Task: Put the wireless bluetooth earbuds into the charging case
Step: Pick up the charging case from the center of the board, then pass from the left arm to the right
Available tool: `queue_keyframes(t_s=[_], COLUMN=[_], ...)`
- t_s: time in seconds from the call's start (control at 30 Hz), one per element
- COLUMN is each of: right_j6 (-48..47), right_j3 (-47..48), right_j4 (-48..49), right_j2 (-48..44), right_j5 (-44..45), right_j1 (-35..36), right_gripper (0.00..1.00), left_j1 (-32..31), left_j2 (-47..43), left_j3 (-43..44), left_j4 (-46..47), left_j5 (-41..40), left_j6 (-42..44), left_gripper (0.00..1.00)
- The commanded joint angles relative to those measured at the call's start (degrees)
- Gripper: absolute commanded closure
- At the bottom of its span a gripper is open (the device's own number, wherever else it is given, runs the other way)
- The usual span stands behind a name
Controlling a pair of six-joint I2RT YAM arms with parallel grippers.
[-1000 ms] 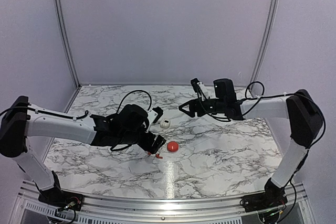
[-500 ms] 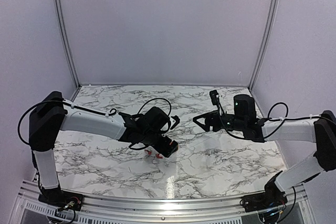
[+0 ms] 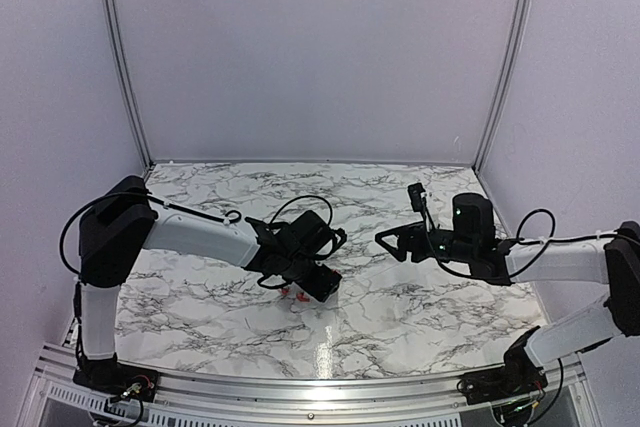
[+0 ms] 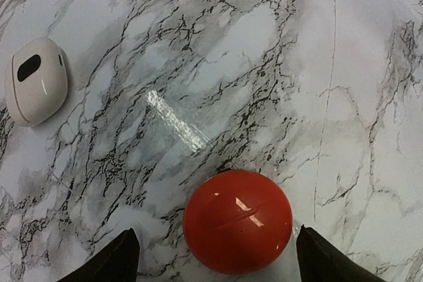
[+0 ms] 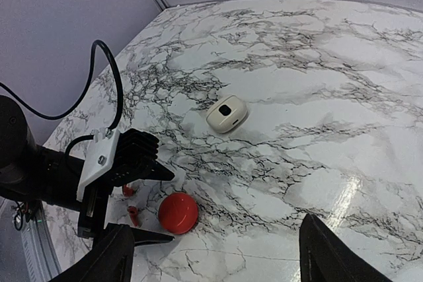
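Note:
The two red earbuds [image 5: 127,190] [image 5: 133,216] lie on the marble just left of my left gripper's fingers; the top view shows them [image 3: 293,296] as small red specks. The white charging case [image 4: 36,80] lies closed, apart from them, farther back on the table, and also shows in the right wrist view [image 5: 227,114]. My left gripper [image 4: 218,263] is open and low, its fingers straddling a red ball [image 4: 238,221] without holding it. My right gripper [image 5: 221,262] is open and empty, in the air to the right [image 3: 390,239].
The red ball [image 5: 178,212] sits between the left fingers [image 5: 135,160], close to the earbuds. The left arm [image 3: 200,237] stretches across the middle of the marble table [image 3: 420,297]. Grey walls enclose the table on three sides.
My left gripper has moved right, away from the earbuds, and now straddles the red ball. My right arm has drawn back to the right and lower.

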Motion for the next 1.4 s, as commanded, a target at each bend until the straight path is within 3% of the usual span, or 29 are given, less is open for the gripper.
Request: queue_keyframes(t_s=[0.0,0.17,0.37,0.63,0.93,1.37], right_j6=[2.7,3.5,4.6,12.1,16.7,19.9], right_j3=[-1.4,-3.3,-4.7,-7.7,-5.6,-1.0], right_j4=[3.8,5.5,6.9,17.2,21.8,25.4], right_j2=[-0.4,0.0,0.8,6.1,9.1,11.6], right_j5=[0.8,2.3,2.9,-0.9,-2.3,-5.4], right_j1=[-0.3,-0.3,-0.3,-0.3,3.3,10.7], right_gripper=[0.25,0.27,0.27,0.34,0.35,0.42], left_j1=[0.0,-0.1,-0.2,-1.0,-2.4,-6.9], left_j2=[2.5,3.8,3.2,-3.1,-11.0,-17.0], left_j3=[2.6,3.4,1.9,-5.3,-11.8,-14.1], left_j4=[-2.2,-2.1,-1.5,8.3,19.5,24.2], left_j5=[-0.5,-0.1,-1.0,-1.9,-3.9,-9.8], left_j6=[-1.1,-1.3,-2.2,-2.2,-0.2,4.6], left_gripper=[0.17,0.23,0.39,0.51,0.53,0.56])
